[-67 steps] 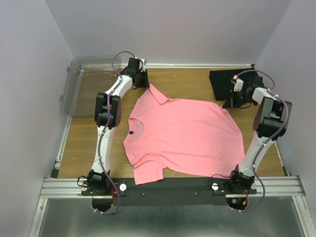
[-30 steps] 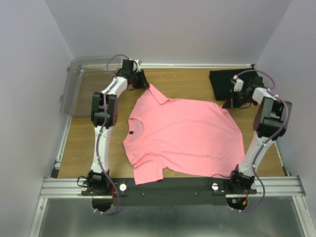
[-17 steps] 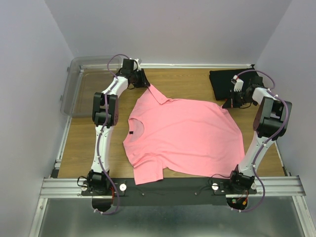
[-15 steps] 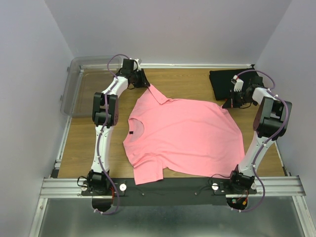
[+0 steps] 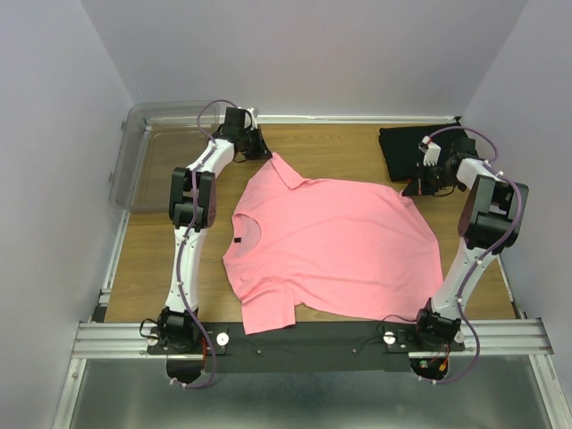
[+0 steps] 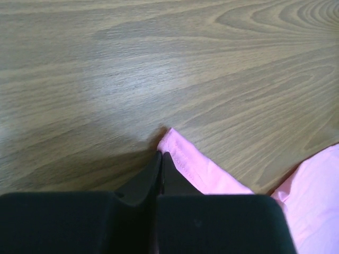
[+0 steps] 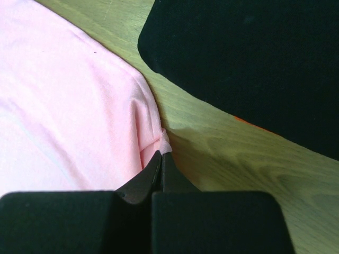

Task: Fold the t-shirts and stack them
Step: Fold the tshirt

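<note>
The salmon-pink t-shirt (image 5: pixel 331 246) lies spread flat on the wooden table, its dark neck label (image 5: pixel 238 241) at the left. My left gripper (image 5: pixel 264 154) is shut at the tip of the far left sleeve (image 6: pixel 193 168), with its fingertips (image 6: pixel 160 155) pressed together on the hem edge. My right gripper (image 5: pixel 414 186) is shut on a pinched bunch of cloth (image 7: pixel 164 139) at the shirt's far right corner. A folded black t-shirt (image 5: pixel 407 147) lies at the back right and also shows in the right wrist view (image 7: pixel 254 63). An orange sliver (image 7: pixel 249 123) peeks from under it.
A clear plastic bin (image 5: pixel 156 156) stands at the back left beside the left arm. Bare wood (image 5: pixel 340 147) shows between the two grippers. The table's metal rail (image 5: pixel 304 340) runs along the near edge by the arm bases.
My left wrist has shifted slightly back and forth at the sleeve tip. The pink shirt and my right arm have not moved.
</note>
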Motion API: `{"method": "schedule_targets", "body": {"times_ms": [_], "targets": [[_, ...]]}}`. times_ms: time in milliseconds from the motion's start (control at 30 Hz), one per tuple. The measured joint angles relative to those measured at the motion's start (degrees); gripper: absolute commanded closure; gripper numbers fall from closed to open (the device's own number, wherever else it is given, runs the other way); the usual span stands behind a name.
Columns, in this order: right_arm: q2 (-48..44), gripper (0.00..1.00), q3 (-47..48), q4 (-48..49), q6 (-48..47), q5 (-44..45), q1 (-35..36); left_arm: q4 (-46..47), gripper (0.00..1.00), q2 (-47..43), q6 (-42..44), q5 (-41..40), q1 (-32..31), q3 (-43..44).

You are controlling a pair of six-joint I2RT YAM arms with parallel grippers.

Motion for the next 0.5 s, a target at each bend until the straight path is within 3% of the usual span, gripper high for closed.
{"method": "schedule_targets", "body": {"times_ms": [267, 500], "targets": [[-0.3, 0.99, 0.0, 0.0, -0.1, 0.1, 0.0, 0.5, 1.00, -1.3, -0.3, -0.1, 0.0, -0.2], [-7.1, 1.00, -1.1, -0.2, -0.2, 0.5, 0.0, 2.4, 1.00, -10.1, -0.4, 0.2, 0.0, -1.7]]}}
